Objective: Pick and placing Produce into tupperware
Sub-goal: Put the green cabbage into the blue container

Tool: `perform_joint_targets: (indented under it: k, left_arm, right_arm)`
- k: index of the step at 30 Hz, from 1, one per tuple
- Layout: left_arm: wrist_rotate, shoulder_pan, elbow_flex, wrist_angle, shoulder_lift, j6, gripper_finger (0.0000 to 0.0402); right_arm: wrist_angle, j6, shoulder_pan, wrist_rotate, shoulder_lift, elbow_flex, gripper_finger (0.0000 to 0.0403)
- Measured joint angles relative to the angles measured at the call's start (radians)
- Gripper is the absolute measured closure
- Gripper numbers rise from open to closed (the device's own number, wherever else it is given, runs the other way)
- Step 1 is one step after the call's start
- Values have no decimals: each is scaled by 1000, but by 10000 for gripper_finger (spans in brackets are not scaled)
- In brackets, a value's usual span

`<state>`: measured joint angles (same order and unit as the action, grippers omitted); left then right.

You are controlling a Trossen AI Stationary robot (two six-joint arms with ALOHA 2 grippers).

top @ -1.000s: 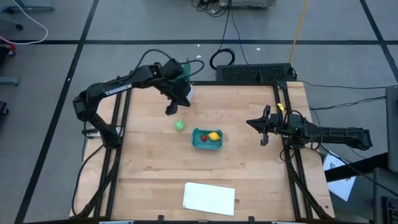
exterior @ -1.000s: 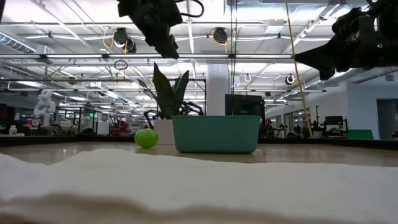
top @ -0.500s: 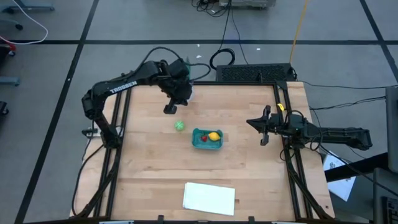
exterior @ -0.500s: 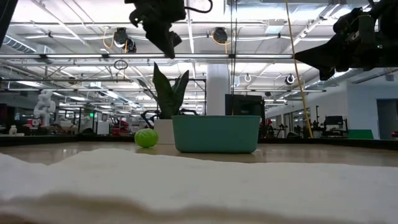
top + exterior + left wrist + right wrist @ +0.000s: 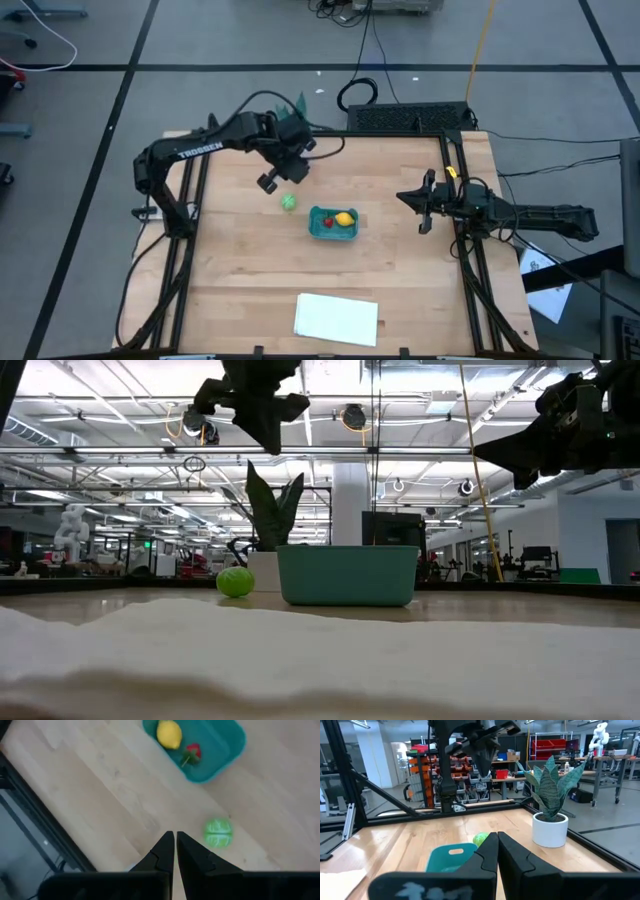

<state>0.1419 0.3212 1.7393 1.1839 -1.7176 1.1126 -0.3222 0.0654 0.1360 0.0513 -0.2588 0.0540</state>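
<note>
High view: the left gripper (image 5: pixel 268 182) hangs above the counter (image 5: pixel 240 290) at upper centre-left of the frame, just up and left of the green ball (image 5: pixel 289 202), not touching it. In the left wrist view its fingers (image 5: pixel 162 851) are clenched together on nothing, with the ball (image 5: pixel 218 832) on the wood just beside their tips. The tub (image 5: pixel 333 224) sits near the frame's centre, just right of and below the ball; the lemon (image 5: pixel 344 219) and strawberry (image 5: pixel 327 222) lie inside it, side by side. The right gripper (image 5: pixel 420 204) waits at the right-centre edge of the counter, well apart from the tub; the right wrist view shows its fingers (image 5: pixel 487 852) pressed together, empty. A white sheet (image 5: pixel 337 319) lies at lower centre. In the low view the ball (image 5: pixel 235 581) rests just left of the tub (image 5: pixel 347 575), with a plant (image 5: pixel 271 510) behind them.
</note>
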Motion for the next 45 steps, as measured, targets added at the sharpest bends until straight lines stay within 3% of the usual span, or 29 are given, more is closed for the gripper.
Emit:
perform_joint_targets:
  k: [8,19,26,37,41,45]
  left_arm:
    - [-80,-8,0,101,0,-8,376]
    - [-81,-1,0,99,0,-30,376]
    - [-83,37,0,97,0,-158,376]
    - [-19,58,0,98,0,-221,373]
    - [46,58,-1,107,0,-229,338]
    - [75,51,-30,99,2,-231,266]
  right_arm:
    - [1,0,0,0,0,-1,403]
    - [0,1,0,0,0,-2,403]
    - [1,1,0,0,0,-2,403]
    - [2,1,0,1,-1,-2,403]
    - [2,8,0,1,-1,-2,403]
    - [11,9,0,0,-1,-2,403]
